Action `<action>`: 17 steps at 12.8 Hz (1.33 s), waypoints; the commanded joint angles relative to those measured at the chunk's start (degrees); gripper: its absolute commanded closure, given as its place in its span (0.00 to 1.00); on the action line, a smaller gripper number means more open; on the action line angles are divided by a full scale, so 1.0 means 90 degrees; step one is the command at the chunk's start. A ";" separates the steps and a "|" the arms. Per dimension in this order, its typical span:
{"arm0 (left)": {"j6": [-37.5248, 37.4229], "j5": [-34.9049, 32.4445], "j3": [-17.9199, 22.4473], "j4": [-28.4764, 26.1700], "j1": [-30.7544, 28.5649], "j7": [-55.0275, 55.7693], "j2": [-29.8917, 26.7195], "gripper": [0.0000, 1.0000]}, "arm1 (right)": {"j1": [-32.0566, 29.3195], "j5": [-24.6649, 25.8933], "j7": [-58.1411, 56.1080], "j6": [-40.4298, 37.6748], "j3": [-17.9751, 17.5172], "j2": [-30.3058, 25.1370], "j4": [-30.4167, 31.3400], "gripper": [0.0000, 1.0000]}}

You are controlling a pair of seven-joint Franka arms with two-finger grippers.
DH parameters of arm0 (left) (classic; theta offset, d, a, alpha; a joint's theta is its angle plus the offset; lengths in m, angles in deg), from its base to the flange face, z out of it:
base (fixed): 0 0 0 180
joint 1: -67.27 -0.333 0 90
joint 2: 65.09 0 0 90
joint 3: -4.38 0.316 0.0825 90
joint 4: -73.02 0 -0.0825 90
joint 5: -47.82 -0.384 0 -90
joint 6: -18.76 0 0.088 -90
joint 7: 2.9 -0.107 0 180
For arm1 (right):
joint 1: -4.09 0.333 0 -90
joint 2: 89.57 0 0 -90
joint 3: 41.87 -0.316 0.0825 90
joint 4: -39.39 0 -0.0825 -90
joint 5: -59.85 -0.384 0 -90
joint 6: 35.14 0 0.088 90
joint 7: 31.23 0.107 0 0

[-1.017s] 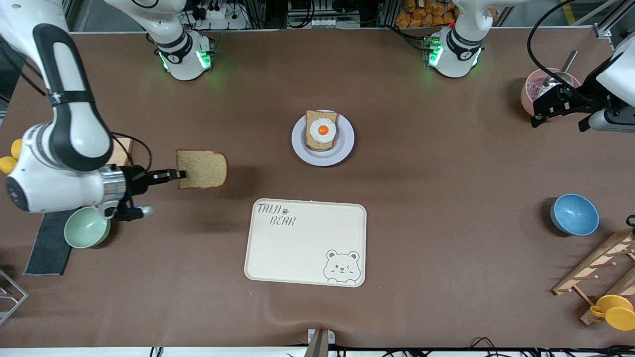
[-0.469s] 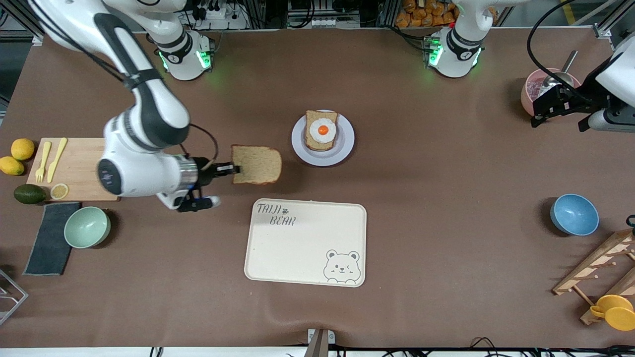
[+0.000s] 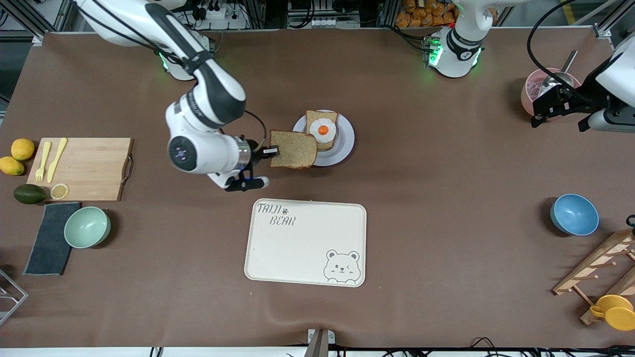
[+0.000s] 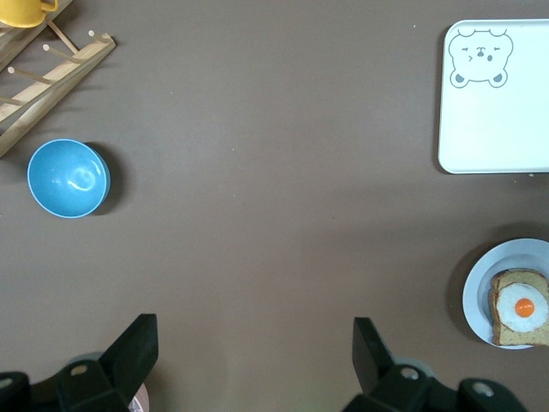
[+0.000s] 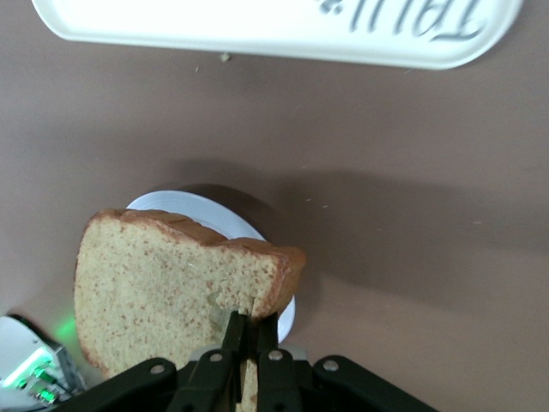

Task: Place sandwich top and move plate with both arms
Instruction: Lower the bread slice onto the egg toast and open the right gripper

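The sandwich top (image 3: 293, 148), a plain speckled tan slice, hangs flat in the air over the plate's rim on the side toward the right arm's end of the table. My right gripper (image 3: 272, 150) is shut on its crust edge, and the right wrist view shows the gripper (image 5: 251, 322) pinching the slice (image 5: 163, 283) above the plate (image 5: 219, 215). The lavender-grey plate (image 3: 344, 146) carries another slice topped with a fried egg (image 3: 322, 130). My left gripper (image 3: 545, 106) waits open and empty (image 4: 255, 330) over the pink bowl, with the plate (image 4: 477, 287) far off.
A cream bear tray (image 3: 305, 243) lies nearer the front camera than the plate. A cutting board (image 3: 84, 168), lemons, an avocado, a green bowl (image 3: 87, 226) and a dark cloth sit at the right arm's end. A blue bowl (image 3: 574, 214), pink bowl (image 3: 533, 89) and wooden rack (image 3: 598, 267) sit at the left arm's end.
My right arm has carried the sandwich top from near the cutting board across the table to the plate's edge. The left arm has not moved.
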 commanded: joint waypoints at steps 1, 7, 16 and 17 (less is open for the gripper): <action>0.0059 0.0055 -0.0021 -0.0037 -0.0037 0.0039 -0.0046 0.00 | 0.0425 0.0144 0.0219 0.0698 -0.0014 -0.0100 0.0494 1.00; 0.0059 0.0055 -0.0021 -0.0056 -0.0037 0.0039 -0.0046 0.00 | 0.1110 0.0154 0.0688 0.1519 -0.0024 -0.0110 0.1119 1.00; 0.0059 0.0064 -0.0021 -0.0056 -0.0037 0.0039 -0.0046 0.00 | 0.1277 0.0105 0.2045 0.1872 -0.0034 -0.0003 0.1199 0.32; 0.0049 0.0074 -0.0031 -0.0066 -0.0037 0.0039 -0.0046 0.00 | 0.1248 0.0095 0.2123 0.1834 -0.0034 -0.0003 0.1131 0.28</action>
